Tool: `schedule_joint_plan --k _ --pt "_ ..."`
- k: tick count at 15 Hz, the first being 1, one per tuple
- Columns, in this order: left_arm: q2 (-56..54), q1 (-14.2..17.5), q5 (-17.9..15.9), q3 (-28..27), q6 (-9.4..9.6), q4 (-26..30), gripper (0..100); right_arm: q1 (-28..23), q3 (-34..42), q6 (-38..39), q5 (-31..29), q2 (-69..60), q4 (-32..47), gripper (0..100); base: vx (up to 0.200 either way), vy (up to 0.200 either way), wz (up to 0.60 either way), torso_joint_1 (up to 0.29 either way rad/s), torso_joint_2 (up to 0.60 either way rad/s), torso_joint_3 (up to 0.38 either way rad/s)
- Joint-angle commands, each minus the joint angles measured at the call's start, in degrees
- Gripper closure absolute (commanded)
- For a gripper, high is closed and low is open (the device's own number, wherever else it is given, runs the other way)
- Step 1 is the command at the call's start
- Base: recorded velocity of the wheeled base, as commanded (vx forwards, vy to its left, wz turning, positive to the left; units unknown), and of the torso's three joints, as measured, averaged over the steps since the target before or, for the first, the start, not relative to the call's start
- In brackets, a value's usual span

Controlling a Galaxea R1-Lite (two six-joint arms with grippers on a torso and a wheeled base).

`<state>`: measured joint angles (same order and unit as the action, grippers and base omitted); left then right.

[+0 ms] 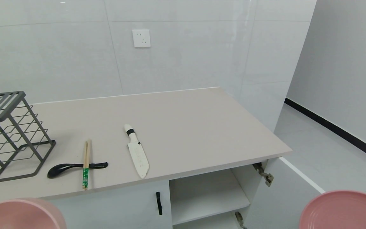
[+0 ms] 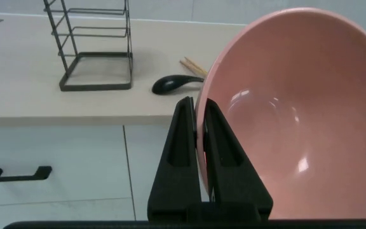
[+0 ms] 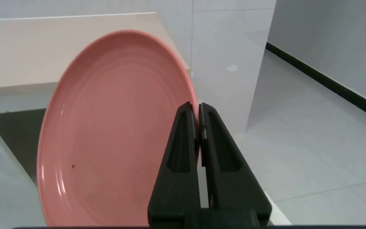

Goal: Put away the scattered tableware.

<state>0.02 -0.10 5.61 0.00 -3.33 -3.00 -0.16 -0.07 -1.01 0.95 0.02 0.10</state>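
My left gripper (image 2: 199, 117) is shut on the rim of a pink bowl (image 2: 297, 121), which shows at the lower left of the head view as the pink bowl (image 1: 17, 214), in front of the counter. My right gripper (image 3: 199, 124) is shut on the edge of a pink plate (image 3: 116, 127), seen at the lower right of the head view as the pink plate (image 1: 345, 211). On the counter (image 1: 176, 121) lie a black spoon (image 1: 71, 167), a pair of chopsticks (image 1: 86, 163) across it, and a white knife (image 1: 137, 152).
A dark wire rack (image 1: 6, 133) stands at the counter's left end. Below the counter an open cabinet (image 1: 205, 197) shows a white shelf, its door swung out to the right. A closed door with a black handle (image 1: 159, 203) is beside it. Tiled wall behind.
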Motion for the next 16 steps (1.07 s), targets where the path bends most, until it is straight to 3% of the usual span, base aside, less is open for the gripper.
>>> schedule_joint_plan --k 1,16 --pt "0.0 0.0 0.0 0.0 -0.01 -0.1 100 0.0 0.0 0.0 0.0 0.0 -0.1 100 0.000 0.000 0.00 -0.100 0.24 0.149" --pt "0.0 0.0 0.1 0.0 -0.71 -0.1 100 0.0 0.0 0.0 0.0 0.0 -0.1 100 0.000 0.000 0.00 -0.112 0.35 0.230"
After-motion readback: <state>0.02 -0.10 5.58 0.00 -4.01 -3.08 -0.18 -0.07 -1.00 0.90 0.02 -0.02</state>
